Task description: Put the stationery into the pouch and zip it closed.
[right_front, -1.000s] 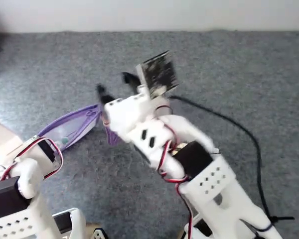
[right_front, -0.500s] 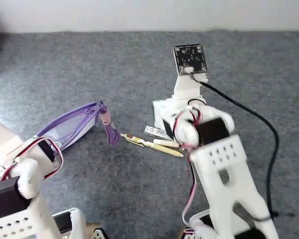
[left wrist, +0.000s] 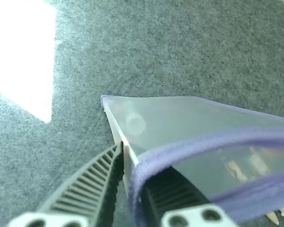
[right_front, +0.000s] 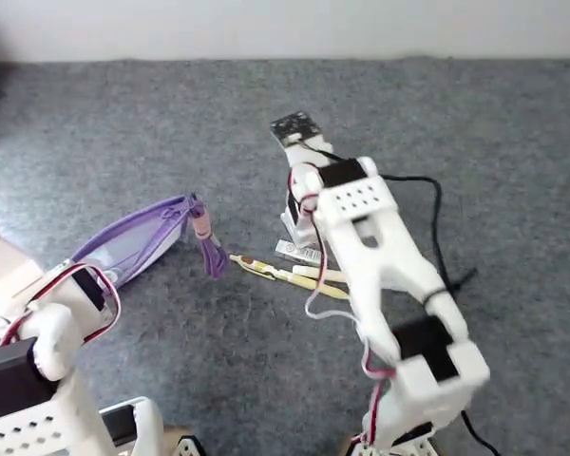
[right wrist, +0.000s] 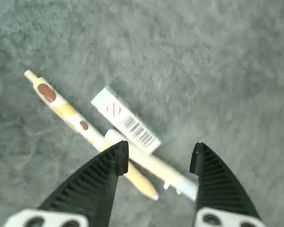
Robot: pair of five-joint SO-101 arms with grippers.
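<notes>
A clear pouch [right_front: 138,239] with a purple zip edge lies at the left, its mouth and purple pull tab [right_front: 209,255] facing the stationery. My left gripper [left wrist: 130,176] is shut on the pouch's [left wrist: 180,127] near edge. On the carpet in the middle lie a spotted pen [right wrist: 68,109], a small white box [right wrist: 126,121] with a barcode and a pale yellow pen [right wrist: 149,163]. In the high view they are the pens [right_front: 280,275] and the box [right_front: 297,252]. My right gripper [right wrist: 160,153] hangs open just above them, holding nothing.
Grey carpet covers the table, with a white wall along the far edge. The right arm [right_front: 370,237] stretches over the middle, its black cable [right_front: 437,223] trailing to the right. The left arm [right_front: 47,332] stands at the near left corner.
The right arm swung away from the pouch mouth, rose, then came down over the stationery, which was hidden a second ago. The pouch and the left arm have not moved.
</notes>
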